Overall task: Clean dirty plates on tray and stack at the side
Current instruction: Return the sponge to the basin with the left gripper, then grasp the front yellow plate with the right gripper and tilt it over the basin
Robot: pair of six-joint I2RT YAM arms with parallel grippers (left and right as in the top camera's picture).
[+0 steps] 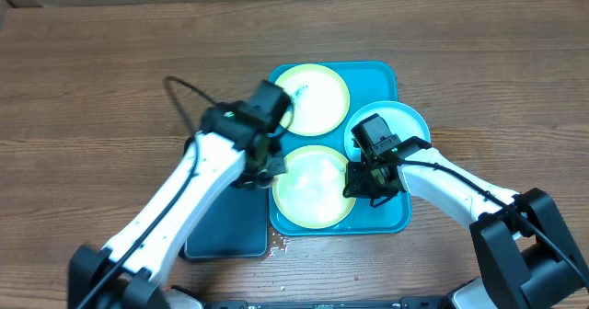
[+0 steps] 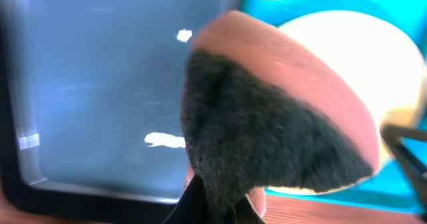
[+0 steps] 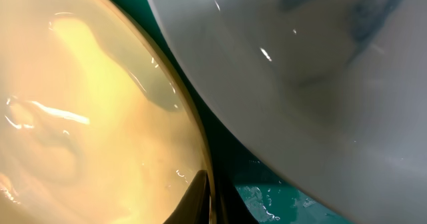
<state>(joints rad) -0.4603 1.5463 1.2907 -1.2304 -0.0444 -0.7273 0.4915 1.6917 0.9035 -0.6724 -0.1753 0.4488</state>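
The turquoise tray [image 1: 394,77] holds three plates. The far yellow-green plate [image 1: 313,99] bears a faint blue smear. The near yellow-green plate [image 1: 311,191] looks wet and shiny. The pale blue plate [image 1: 409,121] overhangs the tray's right rim and shows a blue smear in the right wrist view [image 3: 300,71]. My left gripper [image 1: 267,166] is shut on a pink sponge with a dark scrub face [image 2: 267,117], at the near plate's left edge. My right gripper [image 1: 363,182] is shut on the near plate's right rim [image 3: 80,117], its fingers [image 3: 212,201] pinching the edge.
A black tray [image 1: 225,231] with water in it [image 2: 100,84] lies just left of the turquoise tray, under my left arm. Water droplets lie on the tray floor [image 3: 267,197] and on the brown wood table [image 1: 92,88] by the tray's front corner.
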